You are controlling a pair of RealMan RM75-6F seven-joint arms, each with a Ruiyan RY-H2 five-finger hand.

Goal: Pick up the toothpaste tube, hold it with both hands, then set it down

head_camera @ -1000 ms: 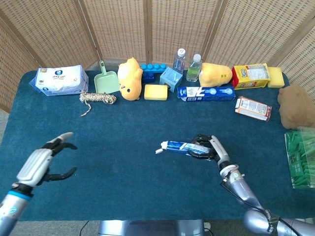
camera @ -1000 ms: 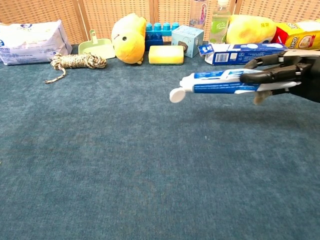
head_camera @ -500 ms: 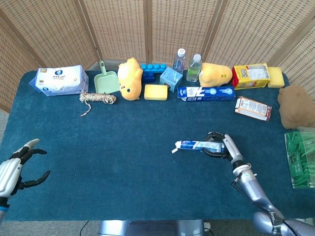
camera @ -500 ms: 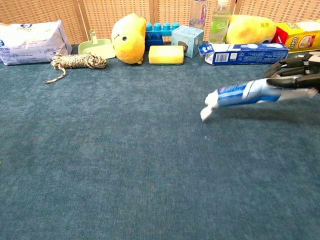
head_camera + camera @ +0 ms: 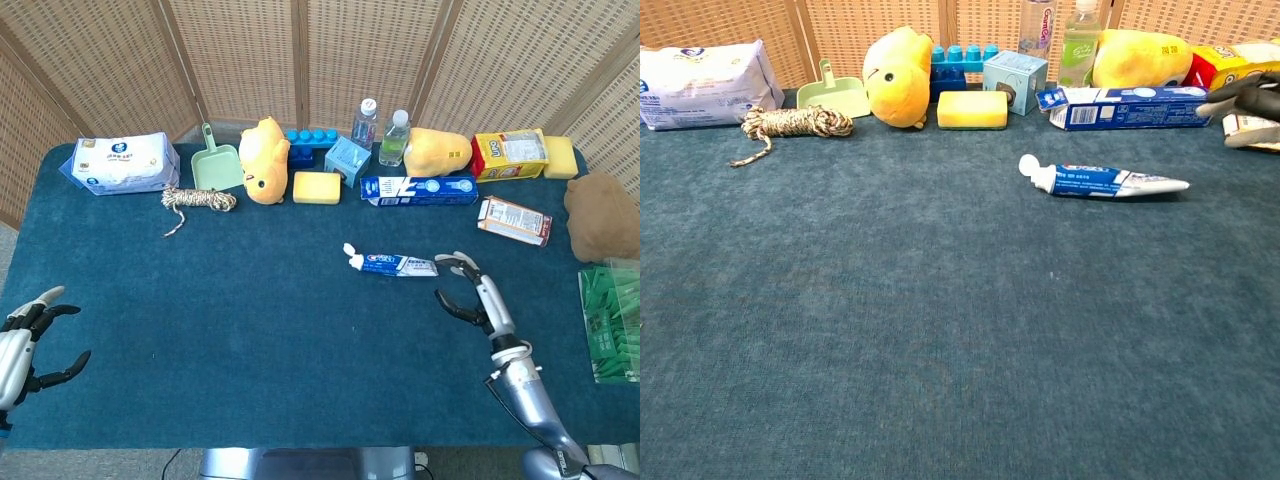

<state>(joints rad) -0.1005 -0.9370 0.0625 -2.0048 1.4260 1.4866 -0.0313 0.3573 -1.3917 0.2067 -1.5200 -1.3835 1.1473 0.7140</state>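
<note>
The blue and white toothpaste tube [image 5: 393,263] lies flat on the blue cloth, cap to the left; the chest view shows the toothpaste tube [image 5: 1103,180] resting alone. My right hand [image 5: 478,295] hovers just right of its tail, fingers apart and holding nothing; only the fingertips [image 5: 1245,97] reach into the chest view at the right edge. My left hand [image 5: 22,345] sits at the table's near left corner, fingers spread and empty, far from the tube.
Along the back stand a wipes pack [image 5: 122,163], green scoop [image 5: 215,164], rope coil [image 5: 200,199], yellow plush [image 5: 263,158], yellow sponge [image 5: 317,187], toothpaste box [image 5: 418,189], bottles [image 5: 395,137] and snack bags [image 5: 510,154]. A brown plush [image 5: 603,215] and green basket [image 5: 610,320] sit at right.
My right hand lowered the tube to the cloth, let go and drew back to the right. My left hand withdrew to the near left corner.
</note>
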